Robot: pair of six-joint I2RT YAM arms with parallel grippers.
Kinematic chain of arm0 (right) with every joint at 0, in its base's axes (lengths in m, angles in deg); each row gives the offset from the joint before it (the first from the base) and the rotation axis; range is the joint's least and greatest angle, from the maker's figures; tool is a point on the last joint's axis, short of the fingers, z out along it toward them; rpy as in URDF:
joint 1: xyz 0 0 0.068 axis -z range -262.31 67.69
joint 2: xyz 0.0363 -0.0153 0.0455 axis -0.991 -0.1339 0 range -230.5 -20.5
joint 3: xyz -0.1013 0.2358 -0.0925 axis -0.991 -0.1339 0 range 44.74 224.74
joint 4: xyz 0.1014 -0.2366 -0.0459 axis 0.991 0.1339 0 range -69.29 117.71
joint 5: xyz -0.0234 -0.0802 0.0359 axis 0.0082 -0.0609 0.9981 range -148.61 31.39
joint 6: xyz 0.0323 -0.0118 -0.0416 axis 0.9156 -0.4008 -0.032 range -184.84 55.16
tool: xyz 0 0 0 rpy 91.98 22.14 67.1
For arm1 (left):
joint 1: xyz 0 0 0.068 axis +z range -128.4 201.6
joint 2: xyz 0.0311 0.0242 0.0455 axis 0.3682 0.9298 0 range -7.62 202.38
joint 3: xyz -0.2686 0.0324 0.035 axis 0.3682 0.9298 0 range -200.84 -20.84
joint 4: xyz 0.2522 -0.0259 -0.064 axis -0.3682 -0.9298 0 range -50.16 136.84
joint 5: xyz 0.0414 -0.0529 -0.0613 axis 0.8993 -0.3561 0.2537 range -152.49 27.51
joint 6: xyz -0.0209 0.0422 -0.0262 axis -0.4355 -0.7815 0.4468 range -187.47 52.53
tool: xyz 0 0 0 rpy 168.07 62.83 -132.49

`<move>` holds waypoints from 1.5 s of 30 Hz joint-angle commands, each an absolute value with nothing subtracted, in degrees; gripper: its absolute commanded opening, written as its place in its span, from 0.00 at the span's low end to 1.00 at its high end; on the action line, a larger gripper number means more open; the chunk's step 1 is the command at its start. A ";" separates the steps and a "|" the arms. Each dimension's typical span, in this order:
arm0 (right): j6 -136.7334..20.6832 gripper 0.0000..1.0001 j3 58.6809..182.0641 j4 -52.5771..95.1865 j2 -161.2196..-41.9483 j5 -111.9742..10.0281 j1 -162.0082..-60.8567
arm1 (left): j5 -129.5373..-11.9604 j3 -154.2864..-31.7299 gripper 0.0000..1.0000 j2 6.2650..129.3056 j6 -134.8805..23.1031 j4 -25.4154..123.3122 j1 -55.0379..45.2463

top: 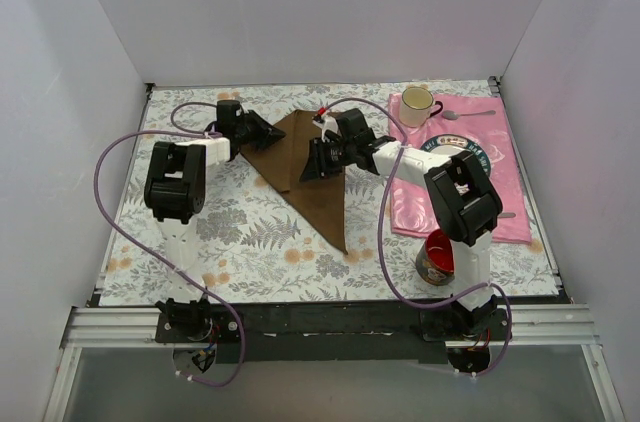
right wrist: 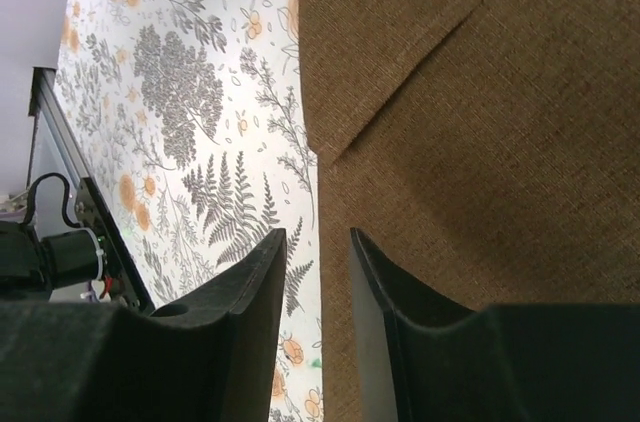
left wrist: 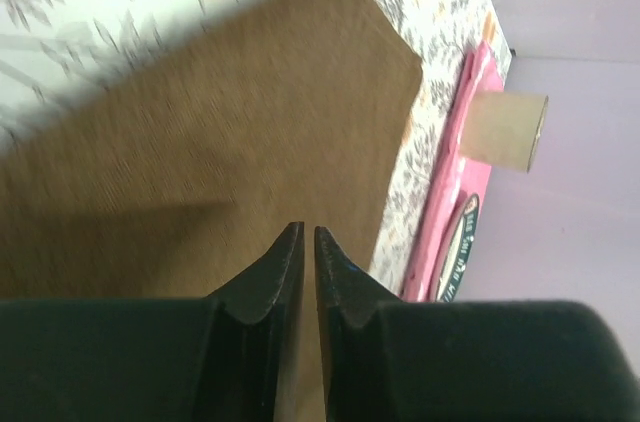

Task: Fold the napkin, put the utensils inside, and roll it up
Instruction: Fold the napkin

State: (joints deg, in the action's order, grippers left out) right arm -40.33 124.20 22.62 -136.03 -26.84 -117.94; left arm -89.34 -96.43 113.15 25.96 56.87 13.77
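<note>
The brown napkin [top: 312, 187] lies folded into a long triangle on the floral tablecloth, its point toward the near edge. My left gripper [top: 278, 132] is at its far left corner. In the left wrist view the jaws [left wrist: 308, 232] stand nearly together with brown cloth [left wrist: 250, 122] filling the thin slit. My right gripper [top: 308, 172] is low over the napkin's middle. In the right wrist view its fingers [right wrist: 318, 234] stand apart astride the cloth's edge [right wrist: 480, 142], where a folded layer shows. A silver spoon is in view.
A pink placemat [top: 505, 207] lies at the right with a plate [top: 478, 154] partly under the right arm, a cream mug [top: 416, 105] and a silver spoon [top: 470, 114] at its far end. A red cup [top: 436, 257] stands by the right arm's base.
</note>
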 commanded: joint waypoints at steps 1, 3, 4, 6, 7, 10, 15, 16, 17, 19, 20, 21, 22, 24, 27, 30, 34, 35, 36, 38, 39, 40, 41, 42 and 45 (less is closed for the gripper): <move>-38.83 0.37 126.21 15.00 -135.55 -24.43 -117.64 | -92.28 -103.27 0.08 117.17 24.03 62.31 14.57; -38.12 0.34 128.04 14.38 -137.13 -23.12 -117.64 | -92.37 -107.30 0.07 120.51 23.59 61.18 14.57; -37.95 0.32 128.75 14.21 -138.53 -22.85 -117.64 | -92.54 -108.19 0.07 121.39 23.24 60.82 14.57; -36.81 0.30 130.51 13.68 -139.94 -22.06 -117.81 | -93.16 -109.08 0.07 123.50 23.67 61.43 14.57; -36.45 0.29 131.04 13.24 -141.25 -21.88 -117.81 | -93.60 -109.34 0.07 124.03 23.94 62.74 14.57; -35.40 0.28 132.97 12.71 -143.80 -21.44 -117.99 | -94.48 -110.13 0.07 126.06 24.46 63.63 14.57; -33.99 0.26 134.83 12.80 -146.01 -21.78 -117.99 | -94.30 -111.80 0.06 129.66 24.55 62.75 14.66; -34.08 0.26 134.48 12.71 -145.84 -21.87 -117.82 | -94.48 -112.07 0.06 130.97 24.64 62.67 14.66; -34.25 0.26 134.30 12.89 -145.66 -21.96 -117.81 | -94.83 -112.68 0.06 131.42 24.64 62.40 14.66; -34.60 0.26 133.51 13.32 -144.61 -22.05 -117.55 | -95.62 -112.51 0.06 131.16 24.21 62.58 14.66; -34.61 0.26 132.20 13.15 -144.00 -22.14 -117.29 | -95.54 -112.25 0.06 130.81 23.85 62.66 14.57; -34.61 0.26 131.32 12.80 -143.38 -22.14 -117.02 | -95.71 -112.25 0.06 130.28 23.24 62.66 14.57; -34.52 0.26 130.44 12.36 -141.90 -22.23 -116.50 | -96.49 -112.25 0.06 129.76 23.06 63.27 14.57; -34.60 0.26 128.07 11.92 -140.57 -22.40 -116.06 | -96.24 -112.16 0.06 128.70 22.80 63.89 14.57; -35.83 0.26 125.87 13.14 -137.85 -22.58 -115.27 | -96.06 -112.59 0.06 128.61 23.49 66.09 14.57; -37.59 0.26 123.59 15.08 -135.12 -23.37 -114.39 | -96.33 -113.99 0.06 130.09 25.16 69.16 14.57; -38.82 0.26 121.03 16.40 -131.78 -23.90 -113.51 | -96.42 -116.02 0.06 132.47 26.49 72.86 14.49; -39.09 0.26 120.59 16.58 -131.42 -24.07 -113.42 | -96.15 -116.72 0.06 133.00 26.31 72.69 14.48; -39.35 0.26 120.33 16.75 -131.16 -24.07 -113.42 | -95.54 -117.25 0.06 133.35 26.22 72.68 14.40; -39.53 0.26 119.45 16.93 -130.46 -23.90 -113.33 | -94.66 -119.36 0.06 134.76 25.87 71.46 14.40; -39.61 0.26 119.18 16.76 -130.28 -23.98 -113.33 | -94.48 -120.15 0.06 135.37 25.61 70.67 14.22; -39.62 0.26 118.66 16.75 -130.02 -23.99 -113.33 | -94.65 -120.94 0.06 136.42 25.52 70.40 14.13; -39.62 0.26 118.48 16.58 -130.01 -24.07 -113.33 | -94.74 -121.73 0.06 136.95 25.43 70.23 14.13; -39.62 0.26 118.39 16.67 -130.01 -23.99 -113.16 | -94.66 -121.74 0.06 137.13 25.43 70.22 13.87; -39.53 0.26 118.30 16.58 -130.19 -23.72 -113.16 | -93.34 -121.30 0.06 137.75 23.69 69.00 13.26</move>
State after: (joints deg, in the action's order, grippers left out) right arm -38.38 118.74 16.85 -132.29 -24.00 -113.22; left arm -94.93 -120.04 137.54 26.09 70.85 14.25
